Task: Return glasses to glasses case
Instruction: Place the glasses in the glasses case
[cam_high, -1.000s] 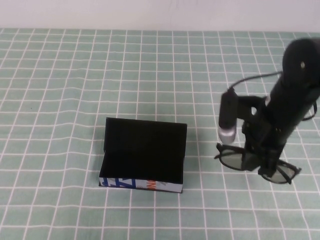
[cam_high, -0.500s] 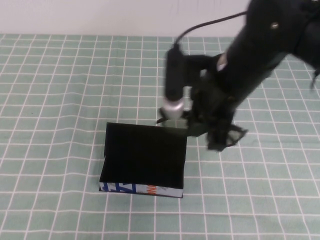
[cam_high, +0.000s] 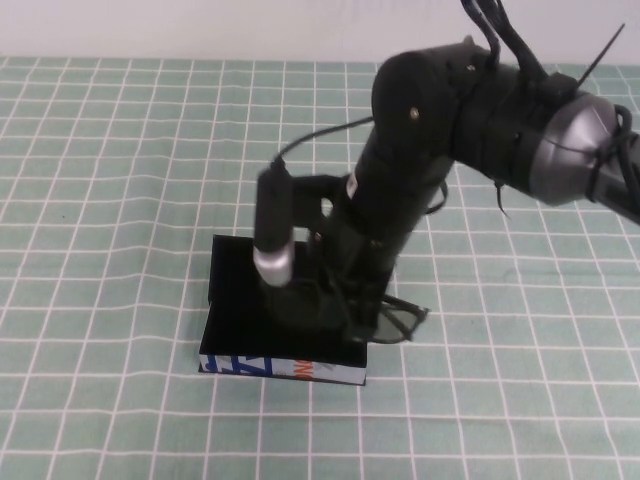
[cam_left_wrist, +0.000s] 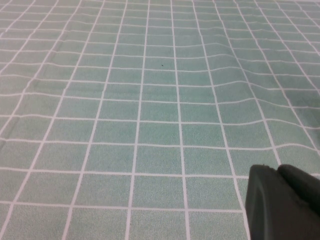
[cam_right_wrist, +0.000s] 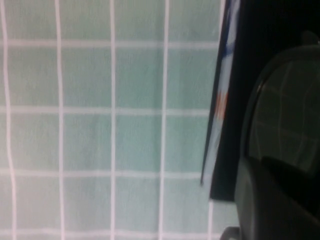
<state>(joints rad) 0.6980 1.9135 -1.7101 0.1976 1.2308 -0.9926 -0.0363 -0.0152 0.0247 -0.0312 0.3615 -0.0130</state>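
The right pincer (cam_high: 345, 315) hangs over the open glasses case (cam_high: 232, 295), clamped on the glasses (cam_high: 395, 322). One lens pokes out beyond the case's right edge, beside the pincer. The case sits directly beneath it on the green checked bench (cam_high: 120, 180), with its white printed strip (cam_high: 280, 369) facing the robot. The left pincer (cam_left_wrist: 280, 200) hovers low over bare cloth; it is closed and empty.

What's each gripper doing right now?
Left gripper: away from the work, over bare cloth; closed and empty.
Right gripper: over the glasses case, closed on the glasses.
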